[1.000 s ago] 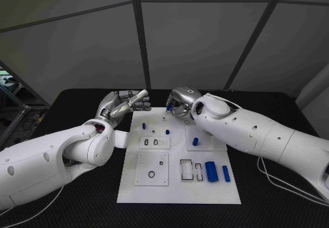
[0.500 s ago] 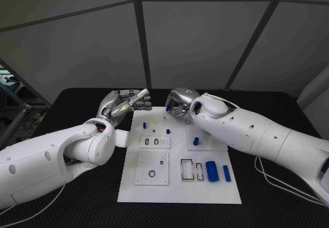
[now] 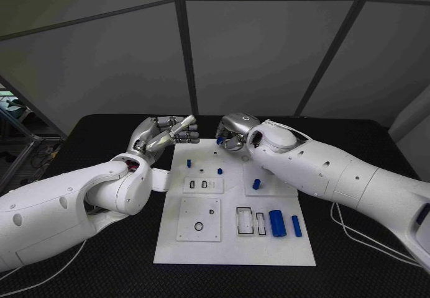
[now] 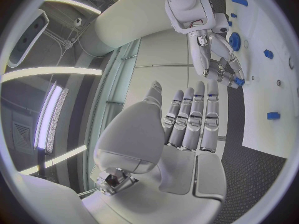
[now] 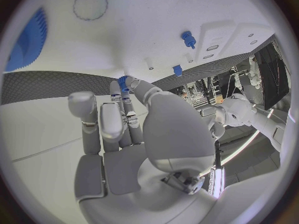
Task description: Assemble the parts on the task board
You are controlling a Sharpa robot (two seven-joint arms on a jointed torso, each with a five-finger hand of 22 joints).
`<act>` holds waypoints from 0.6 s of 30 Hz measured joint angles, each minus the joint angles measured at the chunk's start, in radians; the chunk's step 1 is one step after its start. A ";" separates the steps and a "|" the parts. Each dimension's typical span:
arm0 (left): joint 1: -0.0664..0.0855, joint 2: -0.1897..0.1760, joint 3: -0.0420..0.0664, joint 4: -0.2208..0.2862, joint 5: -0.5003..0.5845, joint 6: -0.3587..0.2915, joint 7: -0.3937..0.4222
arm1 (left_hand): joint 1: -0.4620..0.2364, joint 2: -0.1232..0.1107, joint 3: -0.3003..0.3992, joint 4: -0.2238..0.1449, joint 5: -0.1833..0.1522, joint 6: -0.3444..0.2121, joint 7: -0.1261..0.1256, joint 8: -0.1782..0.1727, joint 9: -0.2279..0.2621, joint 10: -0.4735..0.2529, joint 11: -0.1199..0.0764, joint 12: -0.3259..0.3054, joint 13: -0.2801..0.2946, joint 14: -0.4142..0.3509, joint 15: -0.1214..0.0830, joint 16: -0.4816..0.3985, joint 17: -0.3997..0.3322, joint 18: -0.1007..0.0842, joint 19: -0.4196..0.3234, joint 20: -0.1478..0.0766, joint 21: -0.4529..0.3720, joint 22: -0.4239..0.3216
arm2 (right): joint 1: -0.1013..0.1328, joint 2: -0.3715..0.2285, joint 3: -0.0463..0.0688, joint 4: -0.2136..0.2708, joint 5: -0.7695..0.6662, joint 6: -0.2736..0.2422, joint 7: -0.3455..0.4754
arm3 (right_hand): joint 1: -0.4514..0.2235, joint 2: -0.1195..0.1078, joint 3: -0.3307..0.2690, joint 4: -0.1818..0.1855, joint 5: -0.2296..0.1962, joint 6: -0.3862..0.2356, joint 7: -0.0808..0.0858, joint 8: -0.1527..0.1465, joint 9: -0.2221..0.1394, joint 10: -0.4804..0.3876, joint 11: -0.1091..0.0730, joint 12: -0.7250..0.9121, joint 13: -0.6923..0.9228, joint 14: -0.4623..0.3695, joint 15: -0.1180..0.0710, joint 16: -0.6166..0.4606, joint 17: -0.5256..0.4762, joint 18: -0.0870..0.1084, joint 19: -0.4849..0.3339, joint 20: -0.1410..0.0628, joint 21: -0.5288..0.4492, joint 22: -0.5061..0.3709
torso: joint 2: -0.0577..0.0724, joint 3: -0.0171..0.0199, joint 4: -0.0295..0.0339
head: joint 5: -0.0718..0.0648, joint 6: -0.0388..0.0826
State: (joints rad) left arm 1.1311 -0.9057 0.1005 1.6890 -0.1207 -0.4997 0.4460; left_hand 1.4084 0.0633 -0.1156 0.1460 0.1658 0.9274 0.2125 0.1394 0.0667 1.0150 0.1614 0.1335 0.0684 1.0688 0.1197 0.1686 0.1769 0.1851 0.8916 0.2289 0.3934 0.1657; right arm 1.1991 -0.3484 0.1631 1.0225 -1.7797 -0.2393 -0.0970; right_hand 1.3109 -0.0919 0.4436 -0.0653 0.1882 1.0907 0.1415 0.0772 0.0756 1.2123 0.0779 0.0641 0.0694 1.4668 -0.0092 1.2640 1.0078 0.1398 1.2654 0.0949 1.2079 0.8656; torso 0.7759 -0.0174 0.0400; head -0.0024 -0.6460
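Task board (image 3: 235,248), a white plate, lies mid-table with several blue parts standing in it and two blue cylinders (image 3: 276,224) loose beside the slots near its front edge, so I judge assembly partly done. The right hand (image 3: 235,132) pinches a small blue part (image 5: 122,81) at the board's far edge. The left hand (image 3: 164,136) hovers off the far left corner, fingers straight together, holding nothing. Open board lies between them.

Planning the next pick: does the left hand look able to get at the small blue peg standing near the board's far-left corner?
Probably yes. The left hand hovers empty by the far-left edge of the task board, the blue peg stands close beside it, and nothing lies between them.
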 measured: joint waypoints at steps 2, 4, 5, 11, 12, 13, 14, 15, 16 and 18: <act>0.000 0.000 0.000 0.000 0.000 0.000 0.000 | 0.000 0.000 0.000 0.000 0.000 0.000 0.000 0.000 0.000 0.000 0.000 0.000 0.000 0.000 0.000 0.000 0.000 0.000 0.000 0.000 0.000 0.000 | 0.000 0.001 0.000 -0.001 0.000 0.003 0.000 | -0.002 -0.002 -0.003 0.003 -0.004 -0.002 0.002 -0.005 -0.003 -0.010 0.003 0.000 -0.002 0.000 0.000 0.000 -0.001 0.000 -0.002 0.002 0.000 -0.005 | 0.000 0.0000 0.0000 | 0.000 0.000; 0.001 0.000 0.000 0.000 0.000 0.000 0.000 | 0.000 0.000 0.000 0.000 0.000 0.000 0.000 0.000 0.000 0.000 0.000 0.000 0.000 0.000 0.000 0.000 0.000 0.000 0.000 0.000 0.000 0.000 | 0.001 0.002 0.000 -0.002 0.000 0.006 0.001 | -0.002 -0.007 0.000 0.005 -0.005 -0.005 0.005 -0.006 -0.003 -0.016 0.006 0.000 -0.002 0.000 0.000 0.000 -0.001 0.000 -0.004 0.004 0.000 -0.009 | 0.001 0.0000 -0.0001 | 0.000 -0.001; 0.001 0.000 0.000 0.000 0.000 0.000 0.000 | 0.000 0.000 0.000 0.000 0.000 0.000 0.000 0.000 0.000 0.000 0.000 0.000 0.000 0.000 0.000 0.000 0.000 0.000 0.000 0.000 0.000 0.000 | 0.001 0.002 0.000 -0.002 0.000 0.008 0.001 | -0.003 -0.008 0.000 0.005 -0.005 -0.005 0.005 -0.006 -0.003 -0.016 0.006 0.000 -0.002 0.000 0.000 0.000 -0.001 0.000 -0.004 0.004 0.000 -0.009 | 0.001 0.0000 -0.0002 | 0.001 -0.001; 0.001 0.000 0.000 0.000 0.000 0.000 -0.001 | 0.000 0.000 0.000 0.000 0.000 0.000 0.000 0.000 0.000 0.000 0.000 0.000 0.000 0.000 0.000 -0.001 0.000 0.000 0.000 0.000 0.000 0.000 | 0.003 0.002 0.001 -0.002 0.000 0.019 0.001 | 0.000 -0.011 0.000 0.005 -0.005 -0.006 0.006 -0.009 -0.005 -0.019 0.003 0.000 -0.002 0.000 0.000 0.004 0.000 0.000 -0.007 0.007 0.000 -0.011 | 0.001 0.0004 -0.0006 | 0.001 -0.004; 0.001 0.000 0.000 0.000 0.000 0.000 -0.001 | 0.000 0.000 0.000 0.000 0.000 0.000 0.000 0.000 0.000 0.000 0.000 0.000 0.000 0.000 0.000 -0.004 0.001 0.000 0.000 0.000 0.000 -0.001 | 0.003 0.002 0.001 -0.001 0.000 0.021 0.001 | 0.000 -0.011 0.000 0.005 -0.005 -0.006 0.006 -0.009 -0.005 -0.019 0.002 0.000 -0.002 0.000 0.000 0.004 0.000 0.000 -0.007 0.007 0.000 -0.011 | 0.001 0.0004 -0.0007 | 0.001 -0.004; 0.001 0.000 0.000 0.000 0.000 0.000 -0.001 | 0.000 0.000 0.000 0.000 0.000 0.000 0.000 0.000 0.000 0.000 0.000 0.000 0.000 0.000 0.000 -0.006 0.001 0.000 0.000 0.000 0.000 -0.001 | 0.003 0.001 0.001 -0.001 0.000 0.022 0.001 | 0.000 -0.011 0.000 0.005 -0.005 -0.007 0.007 -0.009 -0.005 -0.019 0.002 0.000 -0.002 0.000 0.000 0.004 0.000 0.000 -0.007 0.007 0.000 -0.011 | 0.001 0.0004 -0.0008 | 0.001 -0.005; 0.001 0.000 0.000 0.000 0.000 0.000 -0.001 | 0.000 0.000 0.000 0.000 0.000 0.000 0.000 0.000 0.000 0.000 0.000 0.000 0.000 0.000 0.000 -0.006 0.001 0.000 0.000 0.000 0.000 -0.001 | 0.003 0.001 0.001 0.000 0.000 0.023 0.001 | 0.000 -0.011 0.000 0.005 -0.005 -0.008 0.007 -0.009 -0.005 -0.019 0.003 0.000 -0.002 0.000 0.000 0.004 0.000 0.000 -0.007 0.007 0.000 -0.011 | 0.001 0.0004 -0.0010 | 0.001 -0.005; 0.001 0.000 0.000 0.000 0.000 0.000 -0.001 | 0.000 0.000 0.000 0.000 0.000 0.000 0.000 0.000 0.000 0.000 0.000 0.000 0.000 0.000 0.000 -0.006 0.001 0.000 0.000 0.000 0.000 -0.001 | 0.003 0.001 0.001 0.000 0.000 0.024 0.001 | 0.000 -0.011 0.000 0.005 -0.005 -0.008 0.007 -0.009 -0.005 -0.019 0.003 0.000 -0.002 0.000 0.000 0.004 0.000 0.000 -0.007 0.007 0.000 -0.011 | 0.001 0.0004 -0.0011 | 0.001 -0.005; 0.001 0.000 0.000 0.000 0.000 0.000 -0.001 | 0.000 0.000 0.000 0.000 0.000 0.000 0.000 0.000 0.000 0.000 0.000 0.000 0.000 0.000 0.000 -0.006 0.001 0.000 0.000 0.000 0.000 -0.001 | 0.003 0.000 0.001 0.001 0.000 0.025 0.001 | 0.000 -0.011 0.000 0.005 -0.005 -0.008 0.006 -0.009 -0.005 -0.019 0.003 0.000 -0.002 0.000 0.000 0.004 0.000 0.000 -0.007 0.007 0.000 -0.011 | 0.001 0.0004 -0.0011 | 0.001 -0.005; 0.001 0.000 0.000 0.000 0.000 0.000 -0.002 | 0.000 0.000 0.000 0.000 0.000 0.000 0.000 0.000 0.000 0.000 0.000 0.000 0.000 0.000 0.000 -0.006 0.001 0.000 0.000 0.000 0.000 -0.001 | 0.003 0.000 0.001 0.001 0.000 0.026 0.001 | 0.000 -0.011 0.000 0.005 -0.005 -0.009 0.006 -0.009 -0.005 -0.019 0.003 0.000 -0.002 0.000 0.000 0.004 0.001 0.000 -0.007 0.007 0.000 -0.011 | 0.001 0.0005 -0.0012 | 0.001 -0.006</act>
State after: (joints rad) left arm 1.1324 -0.9060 0.1007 1.6889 -0.1207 -0.4993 0.4445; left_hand 1.4084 0.0633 -0.1156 0.1460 0.1658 0.9274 0.2125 0.1394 0.0667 1.0151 0.1614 0.1335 0.0684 1.0688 0.1197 0.1626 0.1779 0.1851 0.8916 0.2289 0.3934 0.1645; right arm 1.2021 -0.3487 0.1645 1.0235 -1.7797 -0.2134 -0.0957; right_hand 1.3105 -0.1026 0.4432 -0.0599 0.1829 1.0821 0.1473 0.0684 0.0702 1.1930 0.0804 0.0640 0.0678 1.4668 -0.0092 1.2682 1.0087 0.1398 1.2582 0.1021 1.2079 0.8549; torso 0.7766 -0.0169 0.0388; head -0.0012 -0.6519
